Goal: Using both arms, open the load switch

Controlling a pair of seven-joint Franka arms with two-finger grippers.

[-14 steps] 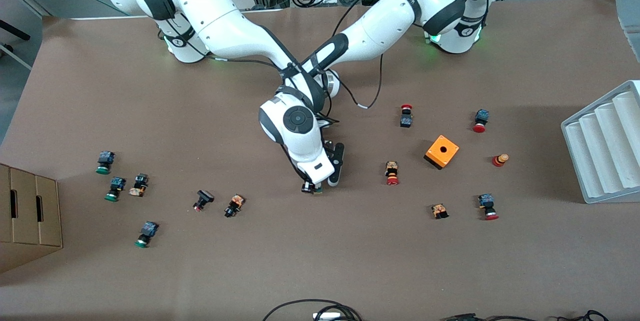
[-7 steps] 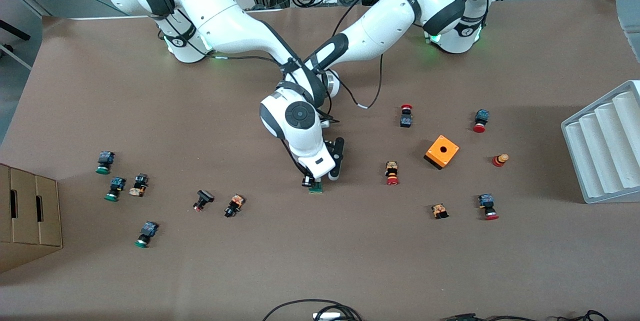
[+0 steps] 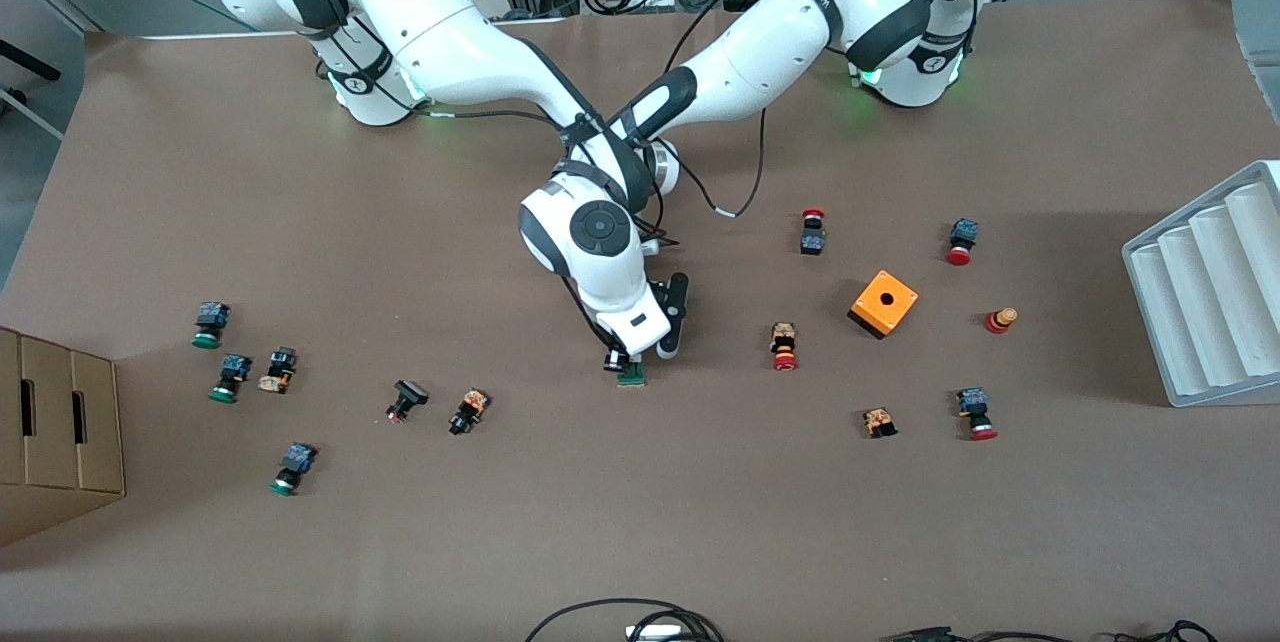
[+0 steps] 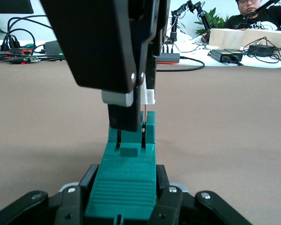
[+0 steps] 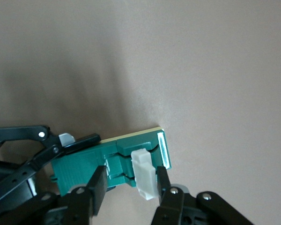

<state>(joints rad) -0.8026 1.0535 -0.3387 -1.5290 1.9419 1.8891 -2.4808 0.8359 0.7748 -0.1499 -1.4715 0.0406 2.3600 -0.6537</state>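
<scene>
The green load switch [image 3: 631, 378] is in the middle of the table, mostly hidden under both hands. My left gripper [image 3: 640, 360] lies low along the table and is shut on the switch's ribbed body [image 4: 125, 185], one finger on each side. My right gripper [image 3: 630, 367] reaches down from above. It is part open over the other end of the switch [image 5: 84, 166], with the small white piece [image 5: 144, 174] and a green ridge between its fingers [image 5: 163, 185]. In the left wrist view the right gripper's fingers [image 4: 124, 112] stand on the switch beside the white piece [image 4: 150, 96].
An orange box with a hole [image 3: 884, 303] and several red-capped push buttons [image 3: 784, 346] lie toward the left arm's end. Green-capped buttons [image 3: 230, 377] and a cardboard box [image 3: 60, 422] are at the right arm's end. A white ribbed rack [image 3: 1200, 292] stands at the table's edge.
The right hand has shifted slightly away from the front camera. More of the green block now shows below the right hand. The left grip looks unchanged.
</scene>
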